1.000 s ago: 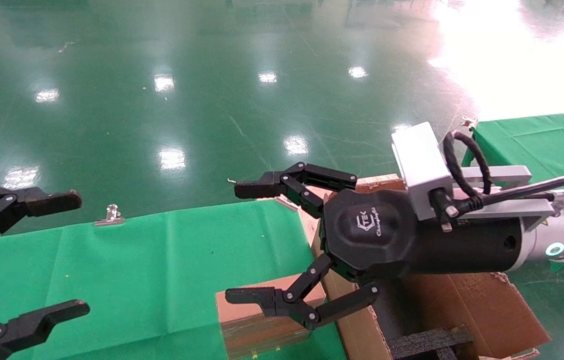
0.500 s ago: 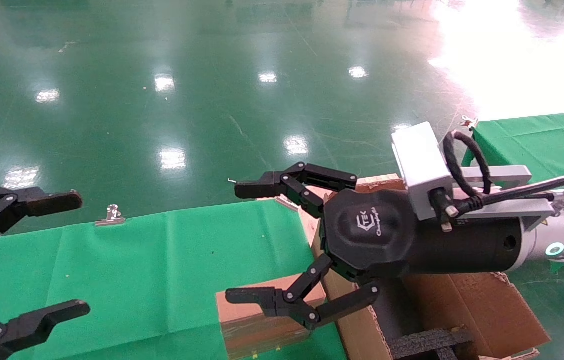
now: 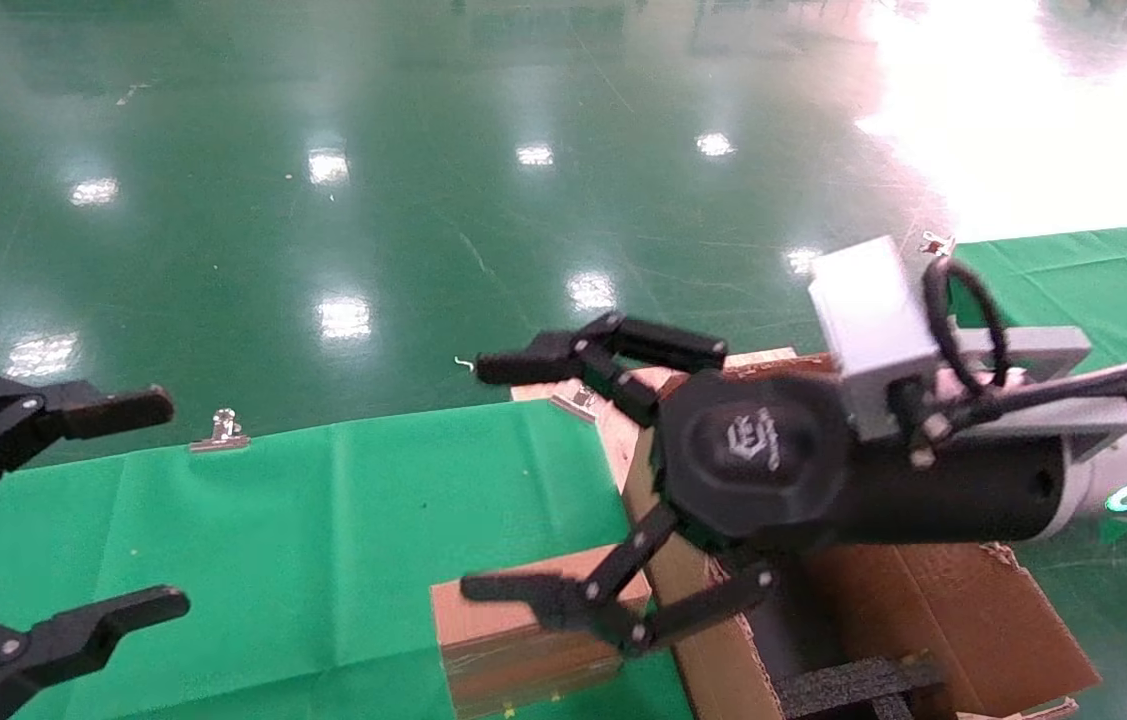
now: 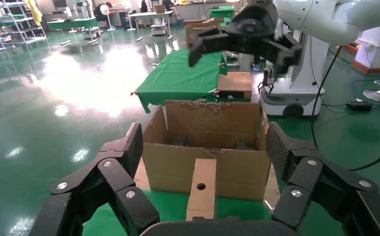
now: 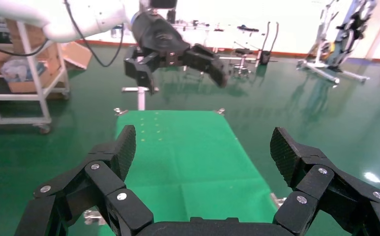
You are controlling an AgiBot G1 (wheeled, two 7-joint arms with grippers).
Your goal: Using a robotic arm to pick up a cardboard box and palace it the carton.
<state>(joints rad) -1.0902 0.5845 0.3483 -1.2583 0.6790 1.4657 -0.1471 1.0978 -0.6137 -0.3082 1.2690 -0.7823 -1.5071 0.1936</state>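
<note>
The cardboard box [image 3: 523, 640], small and brown, stands on the green table against the carton's near wall; the left wrist view shows its narrow face with a round hole [image 4: 202, 189]. The carton [image 3: 923, 610] is large, with ragged flaps and black foam [image 3: 853, 685] inside. My right gripper [image 3: 491, 477], on the white arm with the green ring light, hangs open above the box, its lower finger crossing the box's top in the head view. In the right wrist view my right gripper [image 5: 205, 147] holds nothing. My left gripper [image 3: 158, 505] is open at the table's left side, facing box and carton [image 4: 207, 162].
A green cloth covers the table [image 3: 323, 520], held by metal clips [image 3: 221, 430] at its far edge. A second green-covered table [image 3: 1073, 270] stands at the right. Glossy green floor lies beyond.
My right gripper and its wrist have shifted slightly to the right and turned a little, still open. My left gripper has begun to close. The box has not moved.
</note>
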